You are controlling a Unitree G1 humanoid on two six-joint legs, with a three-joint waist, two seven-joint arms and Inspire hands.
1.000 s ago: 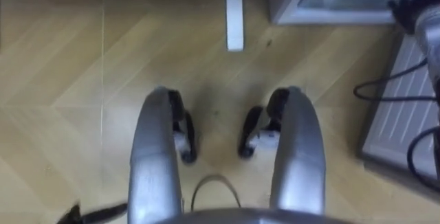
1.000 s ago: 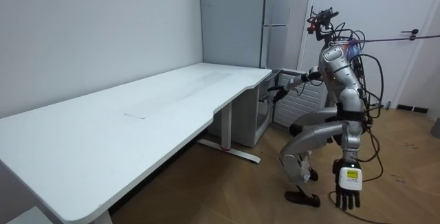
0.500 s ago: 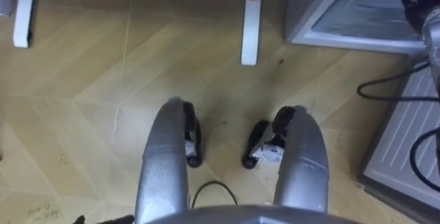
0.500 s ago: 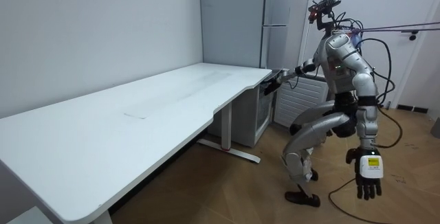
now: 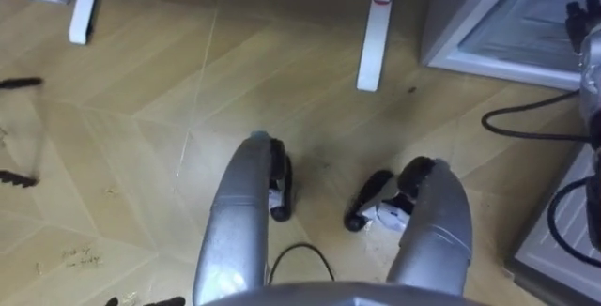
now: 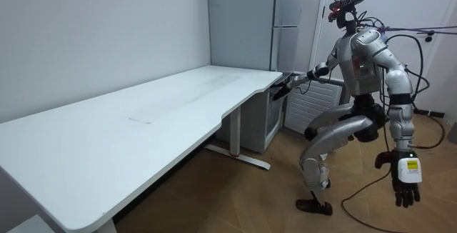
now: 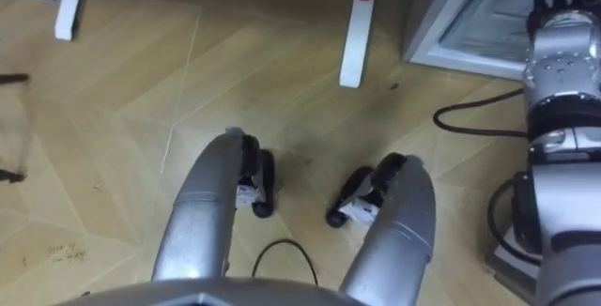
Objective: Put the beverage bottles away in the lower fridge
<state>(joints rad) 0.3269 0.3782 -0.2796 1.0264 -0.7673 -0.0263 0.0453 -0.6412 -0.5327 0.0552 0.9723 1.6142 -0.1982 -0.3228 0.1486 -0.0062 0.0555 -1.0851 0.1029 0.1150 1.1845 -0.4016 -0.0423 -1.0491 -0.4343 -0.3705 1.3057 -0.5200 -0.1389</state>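
The robot stands with knees bent on the pale herringbone wood floor (image 5: 141, 109), at the far end of the long white desk (image 6: 143, 111) and close to the grey, box-shaped lower fridge (image 5: 470, 24), which sits low by that end of the desk. Its right hand (image 7: 554, 4) is stretched out to the fridge's front edge. I cannot tell whether its dark fingers are curled or straight. The left hand (image 6: 405, 183) hangs low at the robot's side on the room view's right, with its fingers straight and loose and pointing at the floor. A white ribbed panel (image 5: 563, 240) lies at the robot's right, next to the fridge. Two flat white desk legs (image 5: 376, 34) stand ahead of its feet. Where the drinks are I cannot tell.
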